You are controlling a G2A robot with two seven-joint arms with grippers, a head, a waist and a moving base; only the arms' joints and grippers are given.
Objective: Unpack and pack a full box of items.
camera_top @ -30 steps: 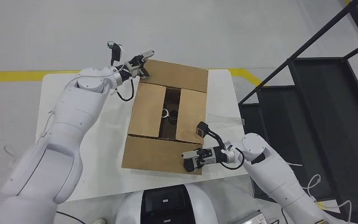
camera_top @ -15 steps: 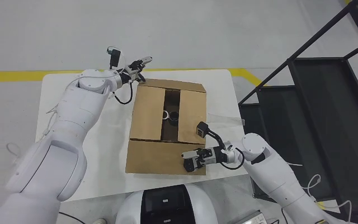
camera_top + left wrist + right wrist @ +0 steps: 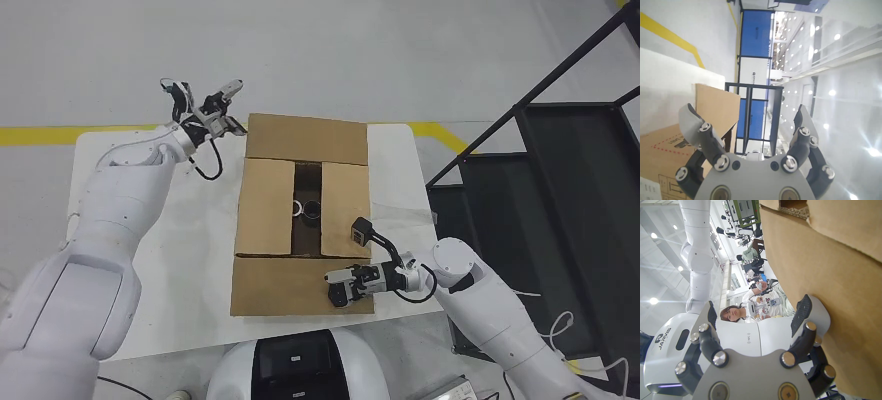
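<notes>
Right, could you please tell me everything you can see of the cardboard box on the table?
The cardboard box is plain brown corrugated board with dark printed marks on one side, standing upright on the white table. Its far and near flaps are spread outward; the two side flaps lie folded inward, leaving a middle gap where dark round items show inside. The right gripper sits at the near flap's corner, jaws open, one seemingly pressed against the cardboard.

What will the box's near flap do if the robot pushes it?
It probably swings on its crease, since the near flap lies folded outward. It likely flexes too: the cardboard looks bowed beside the right gripper. Thin sheet, so probably light.
</notes>
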